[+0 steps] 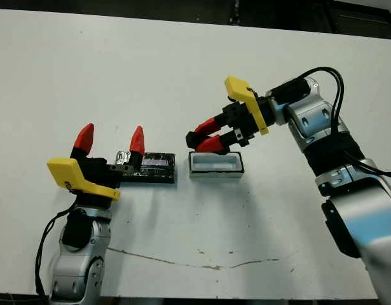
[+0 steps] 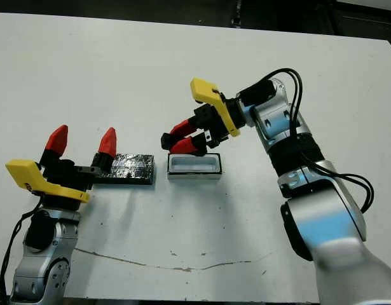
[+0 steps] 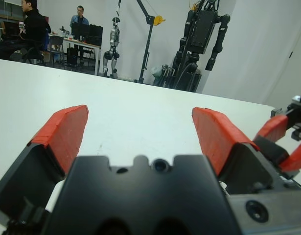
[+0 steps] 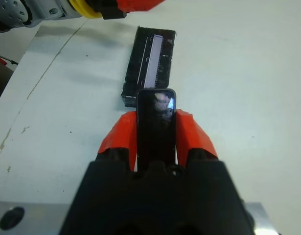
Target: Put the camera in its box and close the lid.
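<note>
Right gripper (image 1: 203, 141) pinches camera (image 4: 156, 125) by its long sides above box (image 1: 216, 164), mid-counter; light, rigid, slick. Left gripper (image 1: 111, 137) wide, by lid (image 1: 150, 168).

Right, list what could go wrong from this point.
1. The right tool holds the camera just above the left end of the box; released off-centre, it may land on the rim.
2. The lid lies right beside the open left tool; a careless move could shove it away.
</note>
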You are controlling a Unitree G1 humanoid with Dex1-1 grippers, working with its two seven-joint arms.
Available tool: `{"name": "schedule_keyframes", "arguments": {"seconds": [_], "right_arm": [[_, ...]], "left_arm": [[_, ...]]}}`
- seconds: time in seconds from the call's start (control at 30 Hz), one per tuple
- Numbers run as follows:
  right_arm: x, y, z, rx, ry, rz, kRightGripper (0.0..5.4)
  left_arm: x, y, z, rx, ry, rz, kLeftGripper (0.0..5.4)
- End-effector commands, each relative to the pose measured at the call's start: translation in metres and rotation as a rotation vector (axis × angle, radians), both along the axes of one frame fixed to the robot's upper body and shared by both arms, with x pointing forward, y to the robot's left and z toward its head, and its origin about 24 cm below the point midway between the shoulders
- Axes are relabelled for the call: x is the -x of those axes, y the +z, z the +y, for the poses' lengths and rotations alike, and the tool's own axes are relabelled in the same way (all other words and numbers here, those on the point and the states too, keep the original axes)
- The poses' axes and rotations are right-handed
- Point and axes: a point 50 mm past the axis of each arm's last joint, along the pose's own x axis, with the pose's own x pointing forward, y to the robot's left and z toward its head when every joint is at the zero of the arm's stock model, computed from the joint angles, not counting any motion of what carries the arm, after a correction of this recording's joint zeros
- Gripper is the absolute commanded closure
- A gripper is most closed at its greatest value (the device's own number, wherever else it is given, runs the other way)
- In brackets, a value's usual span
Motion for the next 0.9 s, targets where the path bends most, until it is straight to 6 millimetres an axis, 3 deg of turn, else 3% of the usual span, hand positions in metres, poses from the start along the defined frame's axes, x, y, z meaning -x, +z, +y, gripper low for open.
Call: {"name": "schedule_keyframes", "arguments": {"seconds": [0.03,0.9], "right_arm": [[0.001,-0.006,-0.004,0.011,-0.005,-0.012,3.73],[0.009,-0.037,-0.029,0.080,-0.108,0.094,3.73]], "left_arm": [[0.002,-0.002,0.000,0.000,0.004,0.010,0.00],[0.003,-0.002,0.001,-0.001,-0.006,0.008,0.00]]}}
